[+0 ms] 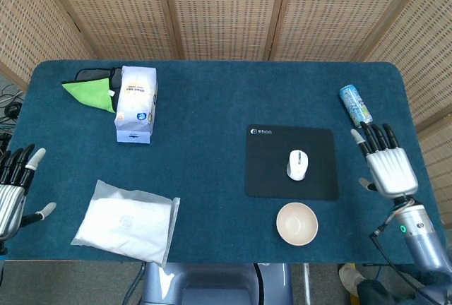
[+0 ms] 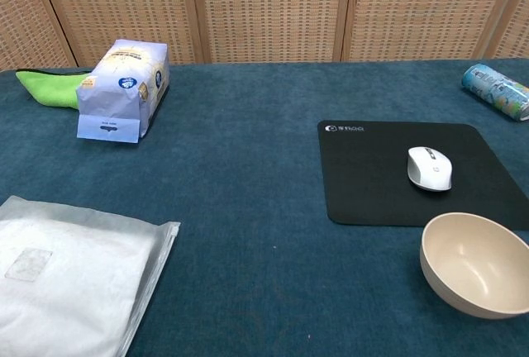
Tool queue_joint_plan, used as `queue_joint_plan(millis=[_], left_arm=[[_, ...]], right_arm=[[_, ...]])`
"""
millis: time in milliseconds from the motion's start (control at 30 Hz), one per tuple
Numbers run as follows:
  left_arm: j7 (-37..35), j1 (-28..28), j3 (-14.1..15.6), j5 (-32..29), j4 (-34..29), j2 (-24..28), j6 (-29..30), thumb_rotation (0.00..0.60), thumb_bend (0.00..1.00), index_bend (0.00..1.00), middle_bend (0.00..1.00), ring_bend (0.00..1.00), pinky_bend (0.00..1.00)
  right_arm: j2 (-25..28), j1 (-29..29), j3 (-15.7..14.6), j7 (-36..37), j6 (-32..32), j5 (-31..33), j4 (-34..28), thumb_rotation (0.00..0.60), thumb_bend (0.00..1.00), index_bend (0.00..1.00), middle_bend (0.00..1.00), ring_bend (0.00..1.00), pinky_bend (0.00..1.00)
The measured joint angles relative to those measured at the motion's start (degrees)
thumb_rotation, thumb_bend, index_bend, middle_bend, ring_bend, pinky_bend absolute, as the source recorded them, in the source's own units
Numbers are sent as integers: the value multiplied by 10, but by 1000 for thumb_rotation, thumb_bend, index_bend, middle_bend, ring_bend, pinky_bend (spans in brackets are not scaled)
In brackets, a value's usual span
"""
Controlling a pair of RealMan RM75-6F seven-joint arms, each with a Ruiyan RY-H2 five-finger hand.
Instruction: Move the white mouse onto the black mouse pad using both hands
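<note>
The white mouse (image 1: pixel 297 164) is lying on the black mouse pad (image 1: pixel 265 174), toward its right half, with nothing touching it. The right robot hand (image 1: pixel 385 164) is held above the desk near its right edge, fingers spread apart and holding nothing, well clear of the pad. The left robot hand (image 1: pixel 13 188) is sitting at the far left edge of the head view, partly cut off, though its fingers appear to be splayed and empty. A beige bowl (image 1: pixel 296 223) is standing just in front of the pad, near its right corner. A blue can (image 1: pixel 355 105) is lying on its side near the back right. A white paper bag (image 1: pixel 135 104) is resting beside a green cloth (image 1: pixel 88 90) at the back left, and a flat white packet (image 1: pixel 127 221) is lying at the front left.
</note>
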Motion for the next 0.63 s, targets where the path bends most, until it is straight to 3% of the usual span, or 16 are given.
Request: queue_joint_plan(millis=[167,400,633], left_arm=[[-9,14,10,6,11,-6,5,600,45,0,0,0,0],[-18,18,13,-5,27,-13,-12,600,44,0,0,0,0],[-19,26,15,-2,33,-21,-10,600,45,0,0,0,0]], right_arm=[[-11,-59,-2,31,52,-16,-5,600,0,0,0,0,0],[-59,-136,-8,94,125,-64,56,600,0,0,0,0,0],[-85,-177,-1,146,143,-88,94,600,0,0,0,0,0]])
